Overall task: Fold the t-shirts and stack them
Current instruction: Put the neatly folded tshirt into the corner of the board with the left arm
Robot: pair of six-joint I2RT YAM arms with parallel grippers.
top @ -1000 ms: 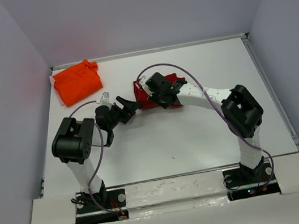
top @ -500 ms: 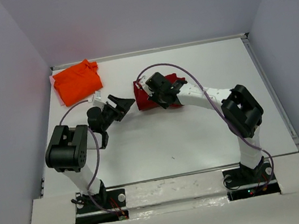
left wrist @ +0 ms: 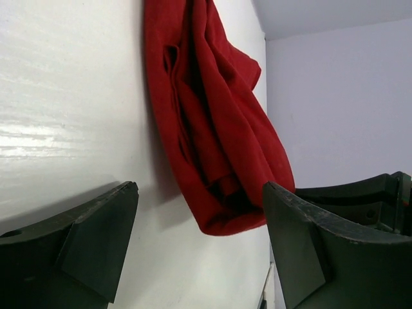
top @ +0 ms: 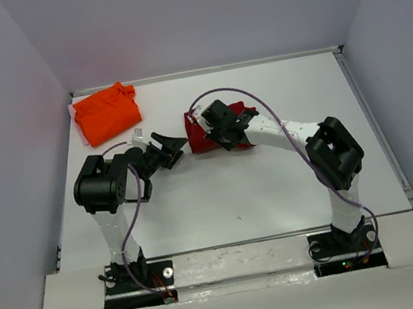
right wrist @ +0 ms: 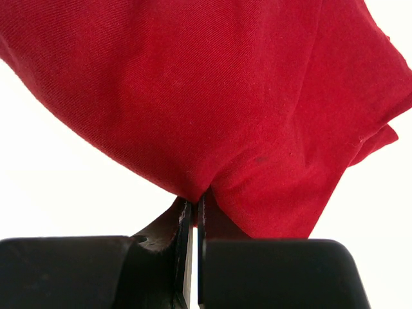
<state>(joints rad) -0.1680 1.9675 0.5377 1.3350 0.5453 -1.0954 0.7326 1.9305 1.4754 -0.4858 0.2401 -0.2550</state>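
Note:
The dark crimson t-shirt lies bunched and partly folded at the table's middle; it also shows in the left wrist view and fills the right wrist view. My right gripper is shut on a pinch of its cloth. My left gripper is open and empty, just left of the crimson shirt, its jaws wide apart and not touching the cloth. The bright orange t-shirt lies folded at the far left corner.
The white table is walled by grey panels on three sides. A raised rim runs along its right edge. A purple cable loops over the right arm.
My left arm's elbow swung out to the left and came back, and its open gripper shifted slightly left beside the crimson shirt. The right gripper and both shirts stayed put.

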